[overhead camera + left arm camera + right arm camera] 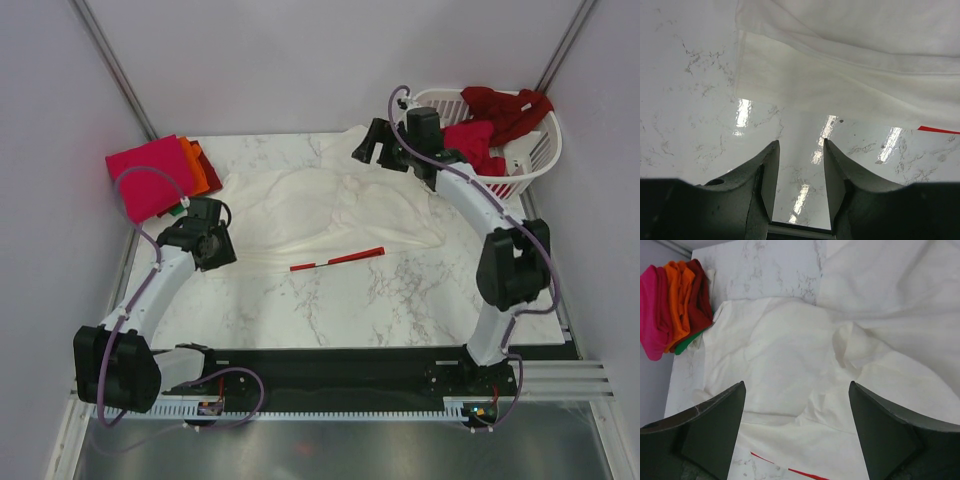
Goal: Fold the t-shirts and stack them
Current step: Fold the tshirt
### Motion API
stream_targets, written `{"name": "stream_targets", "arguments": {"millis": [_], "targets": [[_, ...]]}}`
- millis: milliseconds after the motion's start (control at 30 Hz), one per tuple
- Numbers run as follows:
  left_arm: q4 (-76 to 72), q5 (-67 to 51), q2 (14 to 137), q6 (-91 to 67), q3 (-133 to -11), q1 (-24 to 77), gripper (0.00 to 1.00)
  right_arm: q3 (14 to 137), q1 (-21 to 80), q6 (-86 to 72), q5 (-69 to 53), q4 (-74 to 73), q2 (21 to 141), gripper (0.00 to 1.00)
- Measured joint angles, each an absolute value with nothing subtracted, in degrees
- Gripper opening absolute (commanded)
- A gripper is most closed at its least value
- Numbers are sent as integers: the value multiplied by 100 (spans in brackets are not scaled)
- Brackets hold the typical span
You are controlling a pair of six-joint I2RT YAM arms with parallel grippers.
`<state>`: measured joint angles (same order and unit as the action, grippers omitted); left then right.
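Left gripper [800, 145] and right gripper [797, 386] stood fingers apart, empty; the seemingly rumpled cream-white t-shirt [330, 205] wanted smoothing before folding.

no readable text, labels, numbers or signs

Top camera high behind, looking down on whole table [400, 300]; wrist cameras close, both sharing cream t-shirt [790, 350]

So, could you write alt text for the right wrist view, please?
A rumpled cream-white t-shirt lies on the marble table below the open right gripper. A stack of pink, orange, dark red and green shirts sits top left.
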<state>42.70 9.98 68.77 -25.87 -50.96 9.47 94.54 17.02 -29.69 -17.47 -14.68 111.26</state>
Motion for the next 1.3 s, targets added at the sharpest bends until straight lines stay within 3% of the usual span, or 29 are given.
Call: {"name": "stream_targets", "arguments": {"millis": [100,267,533,900,1000,1033,1133,1200,1300], "targets": [[4276,1050,6888,-2591,-5096,952,52,8866,1608,-2779,-1149,-1498,10121,92],[4390,1192,7150,-2759,-5096,972,75,7201,1059,-2762,-530,-1581,9004,85],[4442,998,7384,-3048,-5096,978,75,5137,318,-2794,-108,-2196,8853,72],[4442,1041,7500,-3063,-5096,978,74,5063,158,-2888,27,-1887,8820,67],[4442,1057,7526,-3063,-5096,978,73,5116,152,-2899,32,-1737,8995,50],[4442,1068,7535,-3063,-5096,978,72,5118,148,-2915,32,-1675,9074,34],[4447,1205,7540,-3074,-5096,926,70,5116,108,-2991,16,-1566,9343,10],[4453,1227,7540,-3103,-5096,770,69,5113,78,-3055,-8,-1494,9445,0],[4471,1306,7542,-3164,-5096,449,69,5070,-56,-3124,-19,-1352,9448,0]]}}
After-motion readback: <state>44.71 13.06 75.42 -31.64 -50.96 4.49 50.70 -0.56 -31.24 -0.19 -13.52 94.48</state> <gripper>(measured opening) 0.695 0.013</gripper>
